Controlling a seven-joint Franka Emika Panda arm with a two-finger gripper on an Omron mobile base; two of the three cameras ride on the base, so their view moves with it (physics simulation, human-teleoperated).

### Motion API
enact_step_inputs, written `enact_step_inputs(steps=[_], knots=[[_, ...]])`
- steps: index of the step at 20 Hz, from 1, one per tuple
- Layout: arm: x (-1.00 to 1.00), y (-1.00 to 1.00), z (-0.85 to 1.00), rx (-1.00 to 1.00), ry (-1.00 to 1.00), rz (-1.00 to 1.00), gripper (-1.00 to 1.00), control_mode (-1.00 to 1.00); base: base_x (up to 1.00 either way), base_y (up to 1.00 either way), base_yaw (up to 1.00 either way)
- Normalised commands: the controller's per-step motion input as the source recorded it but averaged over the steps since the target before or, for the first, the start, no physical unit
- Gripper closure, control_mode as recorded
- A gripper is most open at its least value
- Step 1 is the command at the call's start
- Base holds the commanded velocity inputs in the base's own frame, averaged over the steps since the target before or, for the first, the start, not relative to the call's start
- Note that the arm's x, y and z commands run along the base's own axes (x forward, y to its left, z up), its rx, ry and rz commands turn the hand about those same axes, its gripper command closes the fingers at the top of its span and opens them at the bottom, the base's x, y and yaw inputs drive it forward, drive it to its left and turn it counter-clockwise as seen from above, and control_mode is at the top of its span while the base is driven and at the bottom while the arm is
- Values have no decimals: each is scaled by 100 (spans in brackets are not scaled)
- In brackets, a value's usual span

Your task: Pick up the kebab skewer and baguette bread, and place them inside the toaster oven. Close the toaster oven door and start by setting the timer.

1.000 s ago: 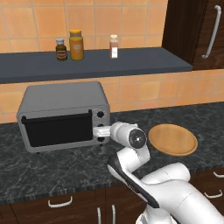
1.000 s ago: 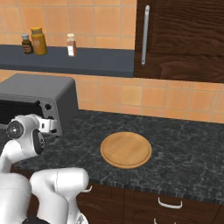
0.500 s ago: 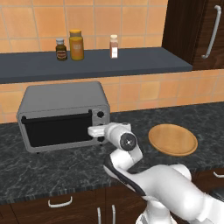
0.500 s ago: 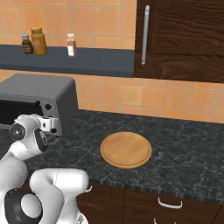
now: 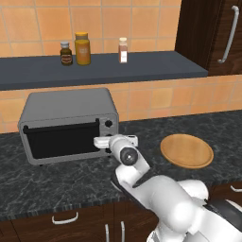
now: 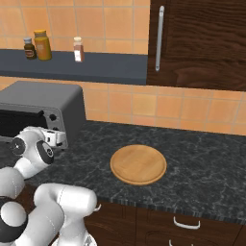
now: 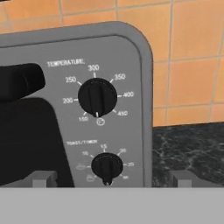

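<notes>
The toaster oven (image 5: 71,111) stands on the counter at the left, and its door (image 5: 61,140) with the dark glass is shut. My gripper (image 5: 98,141) hovers right in front of the oven's right panel, open with nothing between its fingers. In the hand view the gripper (image 7: 112,179) is spread wide on either side of the lower timer knob (image 7: 106,167). Above that is the temperature knob (image 7: 97,97), and the door's black bar handle (image 7: 19,82) shows at the left. The kebab skewer and the baguette bread are hidden from view.
A round wooden plate (image 5: 186,151) lies bare on the dark counter to the right of the arm. Three jars (image 5: 82,48) stand on the shelf above the oven. A dark cabinet (image 6: 202,43) with a long handle hangs at the right.
The hand has crept left, closer to the oven's knob panel, and the elbow has swung in behind it. The jaws have stayed open.
</notes>
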Motion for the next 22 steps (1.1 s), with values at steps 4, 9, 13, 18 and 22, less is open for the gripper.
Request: enact_step_inputs(steps=[4,9,13,18,22], knots=[[45,0,-7,0,0,0,-100,-100,0,0,0],[15,0,-13,0,0,0,-100,-100,0,0,0],[0,0,-10,0,0,1,-100,-100,0,0,0],[2,1,-11,0,0,0,-100,-100,0,0,0],[8,26,-3,-1,0,0,-100,-100,0,0,0]])
